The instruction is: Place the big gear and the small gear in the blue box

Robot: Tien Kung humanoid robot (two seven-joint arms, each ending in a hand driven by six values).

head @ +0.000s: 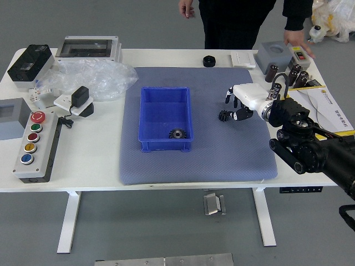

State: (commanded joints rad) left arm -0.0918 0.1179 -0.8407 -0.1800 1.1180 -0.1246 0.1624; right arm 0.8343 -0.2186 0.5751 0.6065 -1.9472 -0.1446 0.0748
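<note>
Right of the blue box [166, 146], which holds the big gear [177, 133], the small gear [223, 116] lies by my open, empty right hand [249, 97]; I should straddle it squarely, pinch gently, then lift.

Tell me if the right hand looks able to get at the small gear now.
Probably yes: the right hand is open right by the small gear on the mat, with nothing visible between them.
</note>
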